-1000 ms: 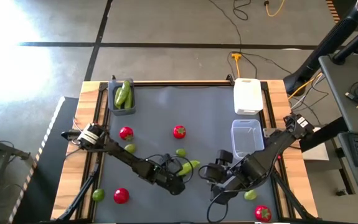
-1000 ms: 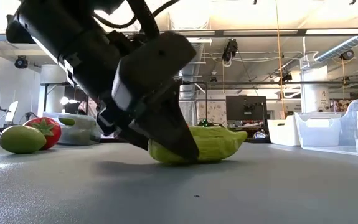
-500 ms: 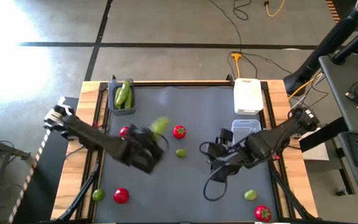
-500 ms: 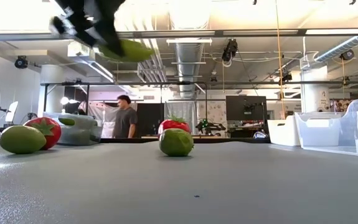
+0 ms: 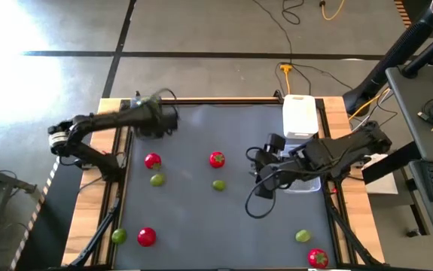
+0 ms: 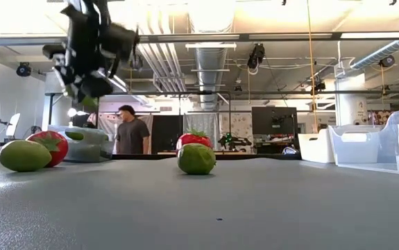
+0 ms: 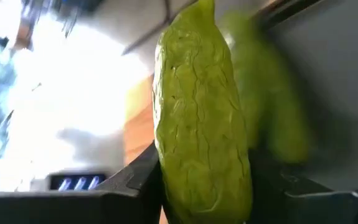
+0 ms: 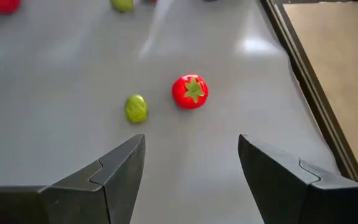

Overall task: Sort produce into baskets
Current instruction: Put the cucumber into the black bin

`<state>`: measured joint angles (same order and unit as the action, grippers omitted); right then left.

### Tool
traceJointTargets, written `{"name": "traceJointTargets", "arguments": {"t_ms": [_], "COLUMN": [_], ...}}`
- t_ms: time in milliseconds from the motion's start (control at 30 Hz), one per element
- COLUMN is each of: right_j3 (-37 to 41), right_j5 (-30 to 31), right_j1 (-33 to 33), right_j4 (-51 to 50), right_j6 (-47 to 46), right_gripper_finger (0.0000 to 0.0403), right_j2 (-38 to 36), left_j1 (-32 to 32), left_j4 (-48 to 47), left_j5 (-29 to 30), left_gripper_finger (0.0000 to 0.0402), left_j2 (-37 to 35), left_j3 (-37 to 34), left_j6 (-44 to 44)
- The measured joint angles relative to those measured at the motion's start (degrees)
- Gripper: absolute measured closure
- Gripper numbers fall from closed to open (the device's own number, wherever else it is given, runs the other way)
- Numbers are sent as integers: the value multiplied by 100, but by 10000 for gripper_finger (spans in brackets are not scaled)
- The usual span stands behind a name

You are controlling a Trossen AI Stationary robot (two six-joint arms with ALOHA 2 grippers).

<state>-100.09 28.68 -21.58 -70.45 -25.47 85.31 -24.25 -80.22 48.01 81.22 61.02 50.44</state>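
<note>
My left gripper point(image 5: 161, 120) is shut on a green cucumber point(image 7: 203, 124) and hangs high over the dark grey basket point(image 6: 88, 144) at the table's far left. Other cucumbers point(image 7: 272, 106) lie in that basket. My right gripper point(image 5: 265, 172) is open and empty above the table, beside the clear basket point(image 5: 300, 159). The white basket point(image 5: 300, 115) stands behind the clear one. Tomatoes point(image 5: 153, 160) point(image 5: 217, 159) and limes point(image 5: 157, 179) point(image 5: 218, 184) rest on the grey mat. My left gripper pinches the cucumber's two long sides point(image 7: 166, 180) between its two fingers point(image 7: 135, 183). The cucumber is lifted clear of the table, and one end point(image 7: 203, 9) sticks out free past the fingers, above the basket.
Near the front edge lie a lime point(image 5: 118, 235) and tomato point(image 5: 147, 236) at the left, and a lime point(image 5: 303, 235) and tomato point(image 5: 318, 258) at the right. A person point(image 6: 126, 130) stands in the room beyond the table.
My left gripper has lifted the cucumber off the mat near the table's middle and carried it up and toward the far left, over the dark grey basket. My right gripper has moved toward the far edge, up to the clear basket.
</note>
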Motion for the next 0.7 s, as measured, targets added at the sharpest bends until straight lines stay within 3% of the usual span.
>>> {"name": "traceJointTargets", "arguments": {"t_ms": [133, 267, 400, 700], "right_j3": [0, 0, 0, 0], "right_j5": [-2, 373, 748, 689], "right_j1": [-13, -13, -9, -13], "right_j4": [-5, -9, -10, -30], "right_j6": [2, 2, 83, 15], "right_gripper_finger": [154, 154, 154, 154], "right_j2": [-138, -176, -169, -87], "left_j1": [-1238, -1935, -2229, -2409], "left_j4": [389, 1024, 1521, 1584], "left_j5": [-244, -799, -1118, -1322], "left_gripper_finger": [259, 259, 258, 258], "left_j2": [1, 1, 17, 295], "left_j3": [-47, -54, -99, -162], "left_j6": [-1186, -1837, -2177, -2365]}}
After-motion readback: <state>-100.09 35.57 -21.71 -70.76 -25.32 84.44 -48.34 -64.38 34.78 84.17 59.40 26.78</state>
